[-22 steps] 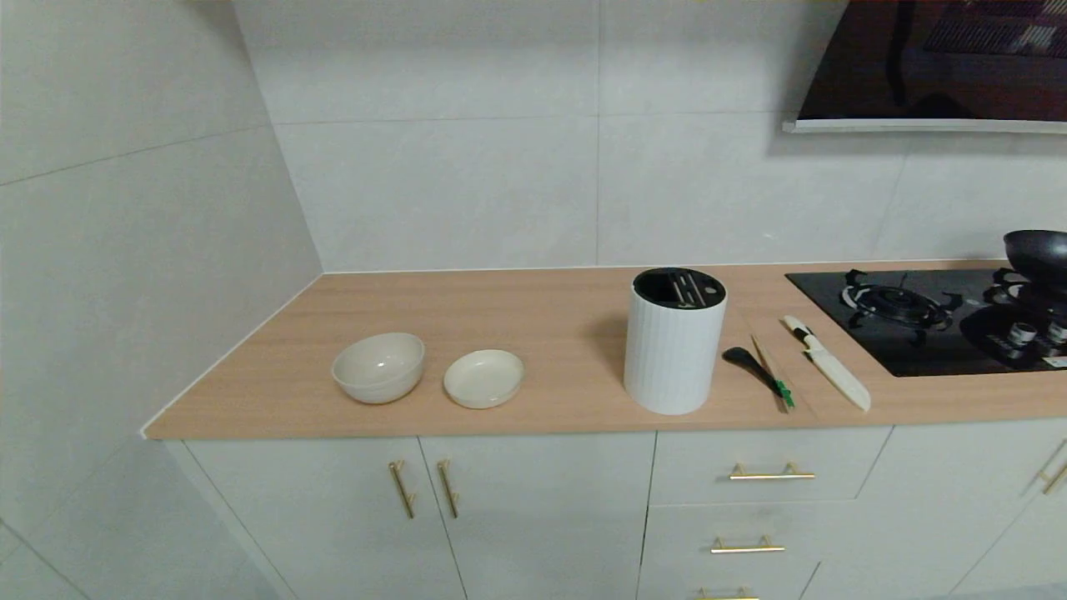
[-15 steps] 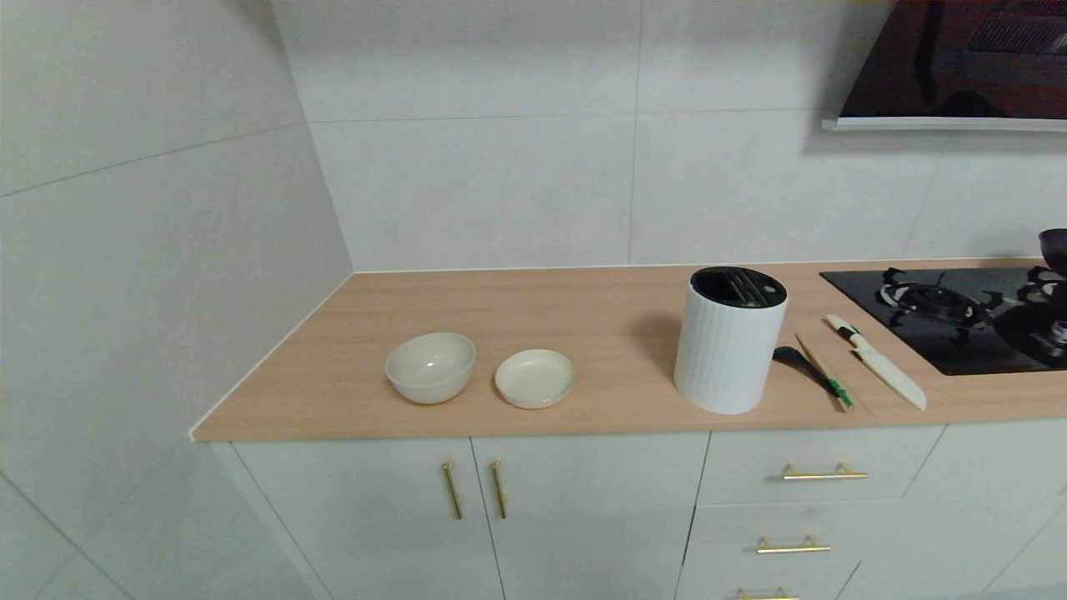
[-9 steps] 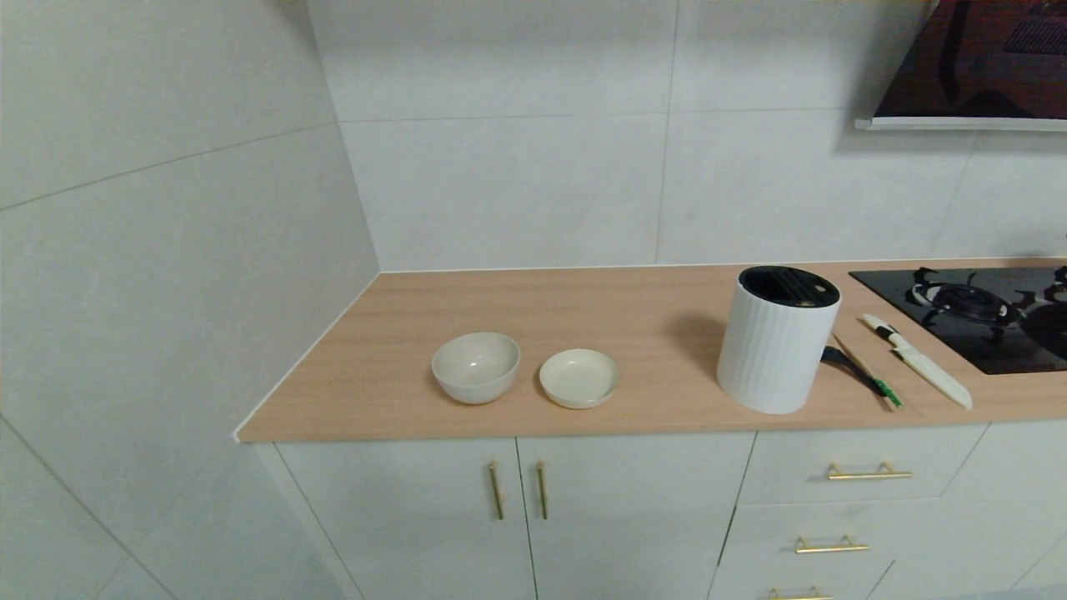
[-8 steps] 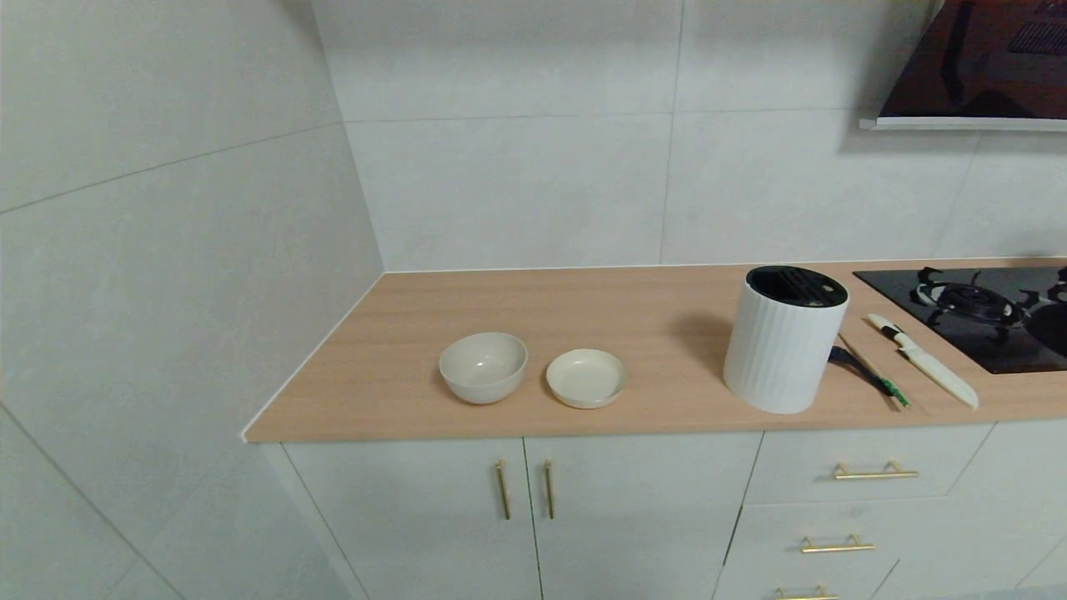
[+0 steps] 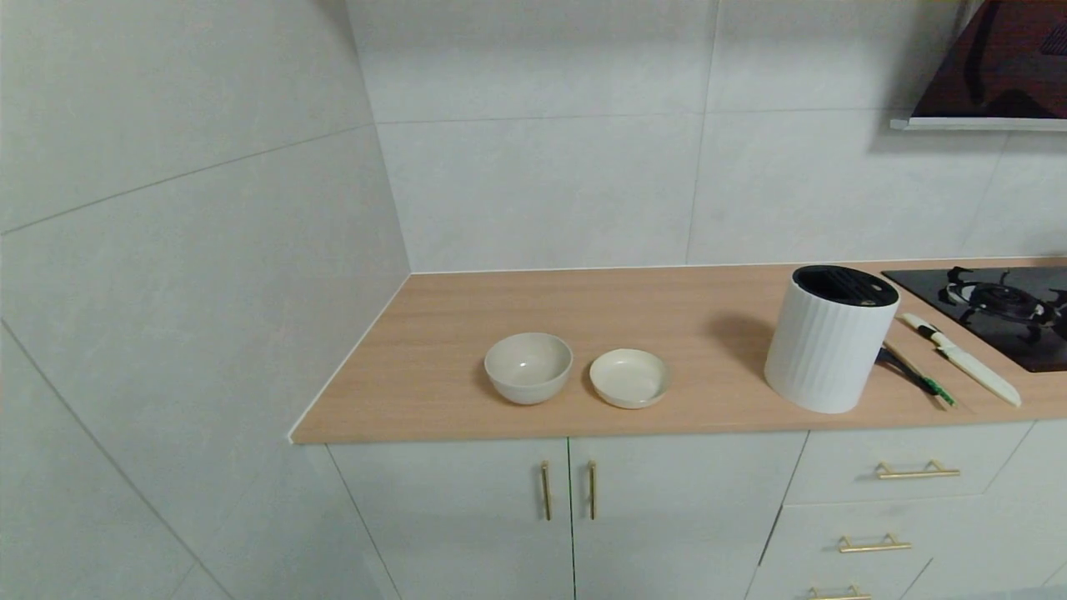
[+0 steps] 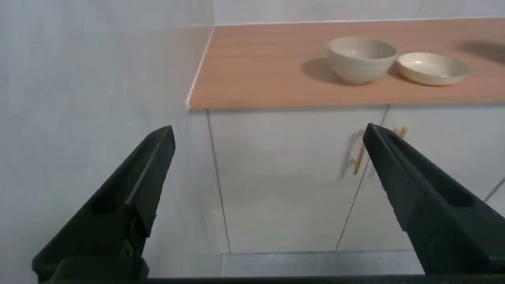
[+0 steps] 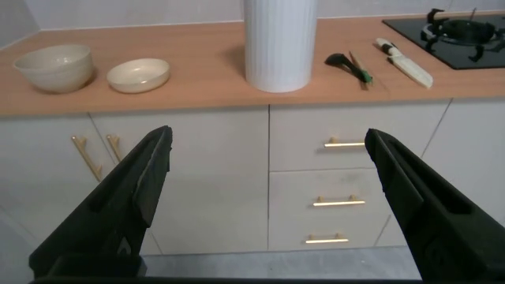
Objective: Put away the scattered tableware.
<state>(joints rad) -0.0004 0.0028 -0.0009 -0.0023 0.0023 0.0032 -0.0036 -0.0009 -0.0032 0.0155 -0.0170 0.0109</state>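
Bowl [image 5: 528, 367] and shallow dish [image 5: 629, 377] sit just beside each other, not touching, near the front edge of the wooden counter [image 5: 583, 304]. They are ahead of your left gripper [image 6: 267, 132] and well apart from it. You have that gripper spread wide with nothing between its fingers, facing the white cupboard doors [image 6: 292, 181] under the counter's left end.

Your right gripper [image 7: 267, 132] is just as wide open and just as empty. It is well short of the counter and faces the drawers [image 7: 347, 170]. Straight ahead of it, beyond the fingertips, the ribbed white holder [image 7: 280, 43] stands upright on the counter, and the bowl and dish lie off to that gripper's left.

To the holder's right, a black spoon [image 7: 335, 59] lies flat close to the holder. The chopsticks [image 7: 357, 65] lie just beside the spoon, running much the same way, and you cannot tell whether the two touch. A pale knife [image 7: 404, 63] lies a little farther right, apart from the chopsticks, between them and the black stove [image 7: 465, 31]. All three are well apart from your right gripper.
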